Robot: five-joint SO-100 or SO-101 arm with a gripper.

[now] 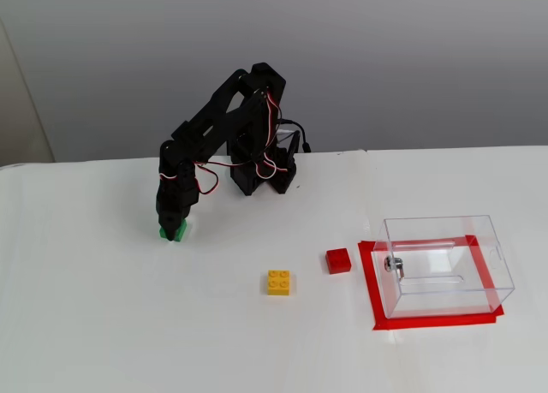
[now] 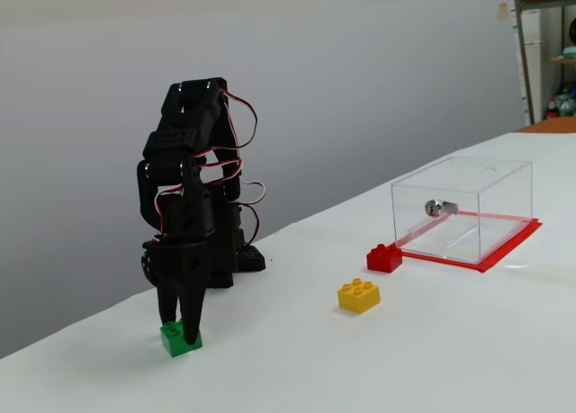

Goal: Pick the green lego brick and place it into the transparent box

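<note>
The green lego brick [image 1: 176, 234] [image 2: 183, 341] sits on the white table at the left, mostly covered by the arm in the view from above. My black gripper [image 1: 174, 230] [image 2: 181, 325] points straight down onto it, its two fingertips straddling the brick's top with a narrow gap between them; it looks open. The brick rests on the table. The transparent box [image 1: 445, 239] [image 2: 463, 184] stands far off to the right, with a small metal fitting on one wall and nothing inside.
A yellow brick [image 1: 278, 282] [image 2: 359, 295] and a red brick [image 1: 338, 260] [image 2: 384, 257] lie between the gripper and the box. Red tape [image 1: 437, 320] [image 2: 513, 242] frames the box's base. The arm's base [image 1: 261, 175] stands at the table's back edge.
</note>
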